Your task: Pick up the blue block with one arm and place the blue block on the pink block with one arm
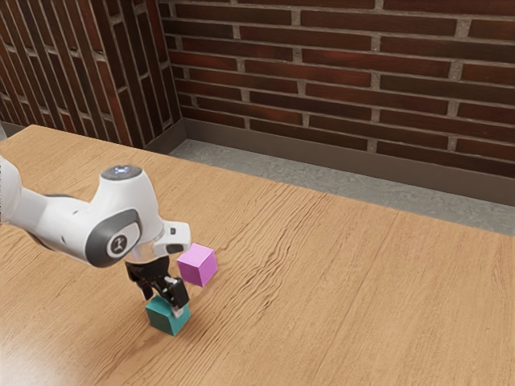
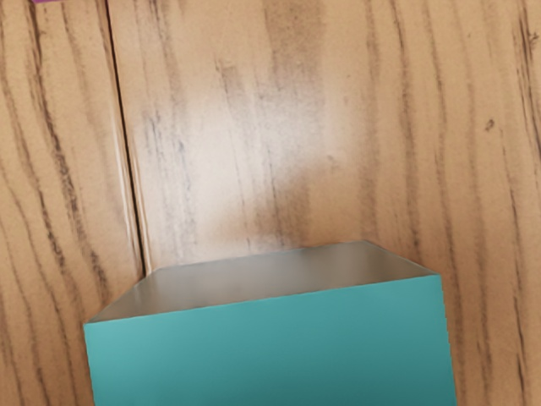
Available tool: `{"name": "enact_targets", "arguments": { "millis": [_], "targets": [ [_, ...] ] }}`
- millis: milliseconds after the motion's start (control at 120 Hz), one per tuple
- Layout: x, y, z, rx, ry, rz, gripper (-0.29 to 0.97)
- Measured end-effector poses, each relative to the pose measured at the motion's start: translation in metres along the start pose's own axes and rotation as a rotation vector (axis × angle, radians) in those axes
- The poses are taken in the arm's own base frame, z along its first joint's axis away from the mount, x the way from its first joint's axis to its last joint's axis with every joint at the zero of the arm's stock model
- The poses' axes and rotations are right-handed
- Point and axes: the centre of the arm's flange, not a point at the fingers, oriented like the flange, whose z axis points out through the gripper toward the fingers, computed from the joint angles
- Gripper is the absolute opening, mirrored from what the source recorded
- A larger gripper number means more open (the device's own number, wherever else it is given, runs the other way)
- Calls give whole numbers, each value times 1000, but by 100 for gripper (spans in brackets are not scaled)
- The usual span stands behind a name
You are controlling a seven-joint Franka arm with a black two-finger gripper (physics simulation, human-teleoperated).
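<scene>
Nearest you, the blue block, teal in tone, sits low at the table directly under the pincer, with the pink block just beside it, farther off and toward the exterior view's right. You cannot tell whether the pincer is released or clenched. Expect a light, rigid, smooth-faced cube; grip it across two opposite flat sides.

Table: its pale wooden top is stretching wide, dark grain running along it in streaks.
Wall: dark red bricks are standing behind, turning a corner.
Floor: a grey strip is lying between Table and Wall.
</scene>
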Motion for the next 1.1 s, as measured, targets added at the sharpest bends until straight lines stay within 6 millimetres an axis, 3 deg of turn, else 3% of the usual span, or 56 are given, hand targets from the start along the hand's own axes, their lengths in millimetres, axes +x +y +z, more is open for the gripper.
{"name": "enact_targets", "arguments": {
  "millis": [283, 1100],
  "targets": [
    [9, 0, 10, -2, 5, 0, 68],
    [2, 1, 17, -7, -16, -14, 68]
  ]
}}
